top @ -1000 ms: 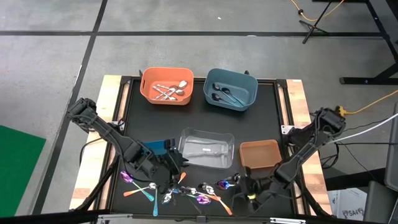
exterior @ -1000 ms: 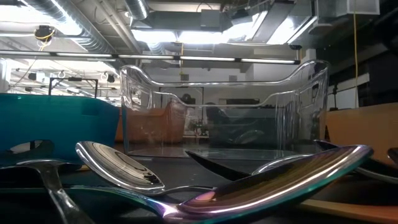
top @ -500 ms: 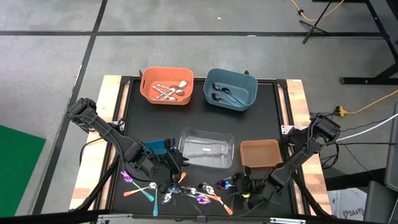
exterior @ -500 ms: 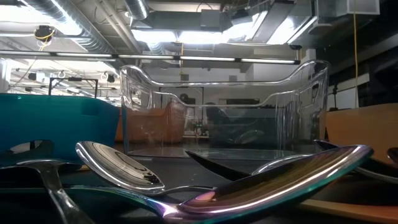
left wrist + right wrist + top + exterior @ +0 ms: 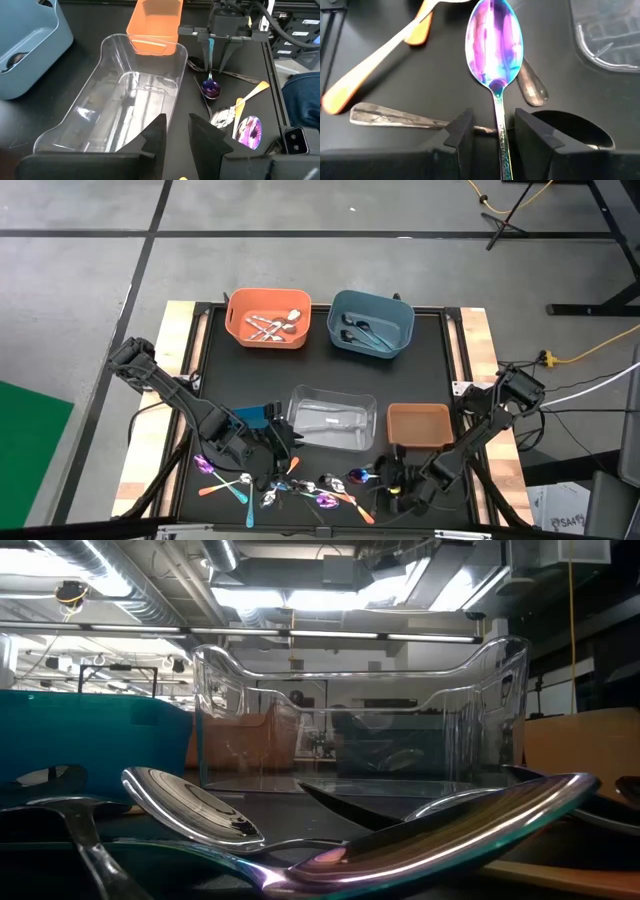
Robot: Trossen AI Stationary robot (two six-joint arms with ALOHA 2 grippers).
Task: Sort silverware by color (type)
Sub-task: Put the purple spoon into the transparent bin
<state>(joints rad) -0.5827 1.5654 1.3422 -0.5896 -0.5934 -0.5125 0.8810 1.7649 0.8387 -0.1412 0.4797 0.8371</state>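
On the black counter (image 5: pixel 240 395) the unsorted silverware (image 5: pixel 300 485) lies in a loose scatter along the near edge, at abt 6 o'clock from the clear bin (image 5: pixel 332 418), w/ the brown bin (image 5: pixel 417 426) just to that bin's 3 o'clock. The right gripper (image 5: pixel 392 480) is down at the scatter's 3 o'clock end, clearly the nearer arm to the iridescent spoon (image 5: pixel 494 42); the left gripper (image 5: pixel 283 438) sits at the clear bin's 9 o'clock corner, above the scatter's other half. The relation that matters: in the right wrist view the iridescent spoon's long axis runs straight out from the gripper, bowl far, handle running back into the gap btwn the right fingers (image 5: pixel 462 131), so it's lined up w/ the grip, not across it. Those fingers stand a little apart, one each side of the handle; whether they actually pinch it or just straddle it can't be told, though the left wrist view suggests the spoon lies on the scatter between them. The left fingers (image 5: pixel 156 134) stand apart w/ nothing btwn them, pointing over the clear bin's rim.
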